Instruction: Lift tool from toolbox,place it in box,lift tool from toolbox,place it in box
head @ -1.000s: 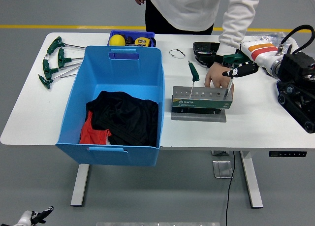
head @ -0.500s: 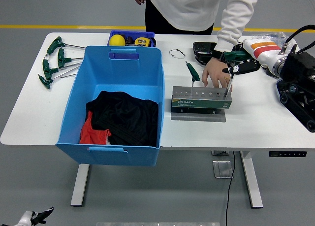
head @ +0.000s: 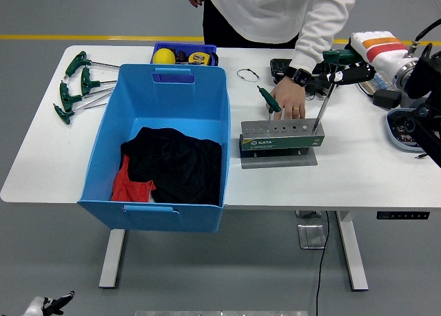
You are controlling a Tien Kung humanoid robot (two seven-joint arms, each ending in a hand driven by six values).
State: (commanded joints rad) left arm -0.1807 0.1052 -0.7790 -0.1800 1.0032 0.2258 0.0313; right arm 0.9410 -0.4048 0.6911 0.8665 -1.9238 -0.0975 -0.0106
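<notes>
The grey and green toolbox stand (head: 281,140) sits on the white table (head: 358,171), right of the blue box (head: 225,109). My right hand (head: 337,74) is shut on a green T-handle tool (head: 335,56). Its steel shaft (head: 322,106) slants down, and the tip is at the stand's right end. Another green-handled tool (head: 267,98) stands in the stand's left end. A person's hand (head: 288,100) rests on the stand's back edge between the two tools. My left hand (head: 47,305) hangs low at the bottom left corner, below the table.
Black and red cloth (head: 172,166) lies inside the blue box. Several green T-handle tools (head: 74,86) lie at the table's far left. A small blue tray (head: 185,54) with a yellow ball, a black case (head: 284,68) and a wire ring (head: 248,74) sit along the back.
My right hand has risen and moved right and back, drawing the T-handle tool upward out of the stand. The person's hand slid left along the stand.
</notes>
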